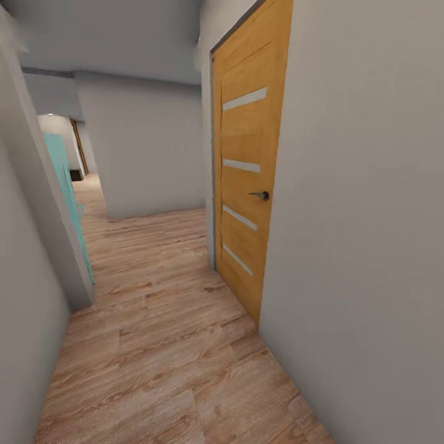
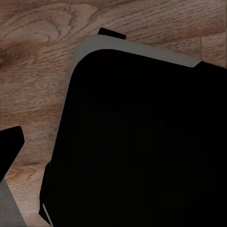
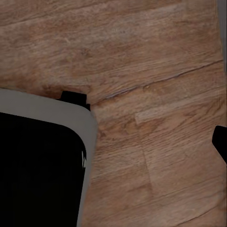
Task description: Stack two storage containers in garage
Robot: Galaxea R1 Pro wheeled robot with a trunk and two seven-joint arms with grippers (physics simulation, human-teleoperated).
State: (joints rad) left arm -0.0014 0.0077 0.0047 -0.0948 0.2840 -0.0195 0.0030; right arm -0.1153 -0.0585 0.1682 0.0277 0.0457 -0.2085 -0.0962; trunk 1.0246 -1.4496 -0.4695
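A dark fingertip of the left gripper juts in at the edge of the left wrist view, hanging above light wood planks. Whether the jaws are spread or pressed together cannot be told. A similar dark fingertip of the right gripper cuts into the edge of the right wrist view, and its jaws cannot be judged either. Nothing can be seen held in either one.

Beneath both wrist cameras lies the robot's base, a black slab with rounded corners and a pale grey rim. It rests on the plank floor, whose boards are warm brown with strong grain and thin dark seams.

From the head camera, the robot stands in a narrow corridor. The same plank floor runs ahead between plain grey-white walls. On the right a honey-coloured wooden door stands shut in its frame. It has four slim frosted strips set level across it and a dark lever handle. On the left, past a wall edge, a turquoise panel stands upright. Farther along, the corridor bends left around a grey wall block toward a brighter opening.
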